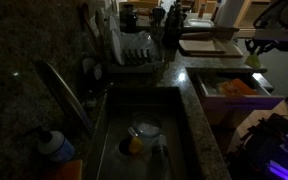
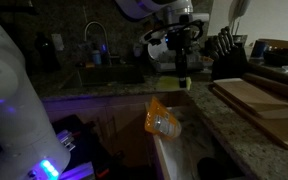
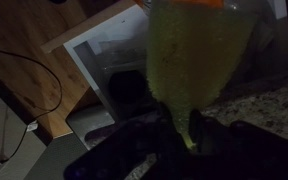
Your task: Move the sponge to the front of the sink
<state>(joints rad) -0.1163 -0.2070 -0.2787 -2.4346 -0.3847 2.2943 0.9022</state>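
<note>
The sponge (image 3: 196, 60) is a pale-yellow soft block that fills the middle of the wrist view, pinched between the dark fingers of my gripper (image 3: 184, 132). In both exterior views the gripper (image 1: 258, 48) (image 2: 181, 48) (image 2: 181, 69) is shut on the sponge (image 1: 256, 63) and holds it in the air above the granite counter, away from the sink. The sink (image 1: 108, 128) (image 2: 104, 73) is a deep dark basin with a curved steel faucet (image 1: 62, 88) (image 2: 96, 38).
A rounded yellow-orange object (image 1: 134, 146) lies by a round dish (image 1: 146, 129) in the basin. A dish rack (image 1: 134, 52) stands behind the sink. An open white drawer (image 1: 229, 78) (image 2: 164, 150) holds a flat orange item (image 1: 236, 88) (image 2: 161, 120). Wooden boards (image 2: 259, 98) lie on the counter.
</note>
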